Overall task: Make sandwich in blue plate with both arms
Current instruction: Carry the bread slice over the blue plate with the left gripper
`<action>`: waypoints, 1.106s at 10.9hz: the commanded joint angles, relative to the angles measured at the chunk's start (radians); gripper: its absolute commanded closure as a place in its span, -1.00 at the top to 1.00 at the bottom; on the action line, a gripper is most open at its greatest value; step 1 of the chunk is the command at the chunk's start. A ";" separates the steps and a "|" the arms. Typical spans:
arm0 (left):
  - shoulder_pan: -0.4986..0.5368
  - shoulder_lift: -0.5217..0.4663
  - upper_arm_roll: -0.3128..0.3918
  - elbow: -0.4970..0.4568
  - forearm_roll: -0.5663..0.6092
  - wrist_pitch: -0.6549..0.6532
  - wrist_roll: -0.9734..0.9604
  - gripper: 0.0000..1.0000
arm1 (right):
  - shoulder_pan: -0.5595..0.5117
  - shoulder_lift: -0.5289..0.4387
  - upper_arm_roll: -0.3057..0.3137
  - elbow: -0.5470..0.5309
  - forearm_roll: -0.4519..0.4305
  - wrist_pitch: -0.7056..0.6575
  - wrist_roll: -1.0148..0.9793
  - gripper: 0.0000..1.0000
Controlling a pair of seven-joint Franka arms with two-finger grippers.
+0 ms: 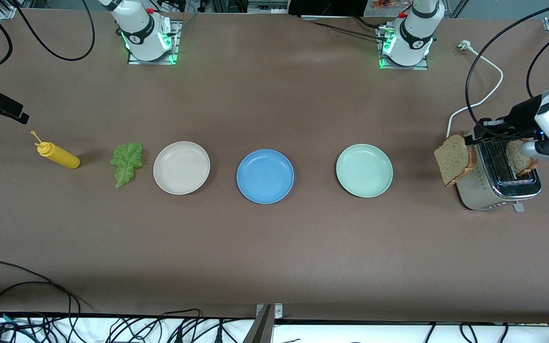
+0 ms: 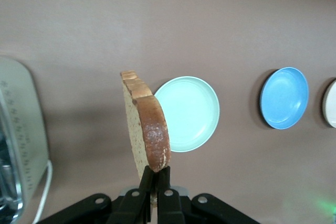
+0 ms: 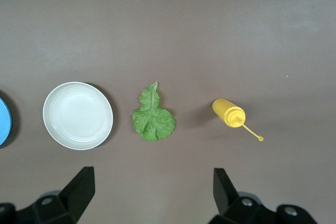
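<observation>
Left gripper holds bread slice above brown table.

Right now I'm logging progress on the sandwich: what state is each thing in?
Brown bread slice: lifted on edge, clamped by the left gripper beside the toaster.
Second bread slice: standing in the silver toaster.
Round blue plate: empty.
Cream plate: empty.
Mint-green plate: empty.
Green lettuce leaf: flat on table.
Yellow squeeze bottle: lying down.
Right gripper: open, above the leaf.
</observation>
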 commanded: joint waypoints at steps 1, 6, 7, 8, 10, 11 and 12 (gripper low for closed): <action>-0.023 0.049 -0.006 0.002 -0.128 0.031 -0.021 -1.00 | -0.003 0.008 -0.001 0.025 0.018 -0.013 -0.009 1.00; -0.054 0.132 -0.105 -0.026 -0.286 0.177 -0.050 -1.00 | -0.003 0.008 -0.001 0.025 0.019 -0.013 -0.009 1.00; -0.055 0.147 -0.125 -0.026 -0.337 0.190 -0.061 -1.00 | -0.003 0.008 -0.001 0.025 0.019 -0.013 -0.009 1.00; -0.072 0.165 -0.134 -0.027 -0.384 0.230 -0.061 -1.00 | -0.003 0.008 -0.001 0.025 0.019 -0.012 -0.009 1.00; -0.100 0.199 -0.196 -0.045 -0.487 0.340 -0.065 -1.00 | -0.003 0.008 -0.001 0.025 0.019 -0.012 -0.009 1.00; -0.126 0.221 -0.208 -0.043 -0.517 0.373 -0.084 -1.00 | -0.003 0.008 -0.001 0.025 0.019 -0.012 -0.009 1.00; -0.162 0.230 -0.208 -0.039 -0.544 0.413 -0.108 -1.00 | -0.003 0.008 -0.001 0.025 0.019 -0.012 -0.009 1.00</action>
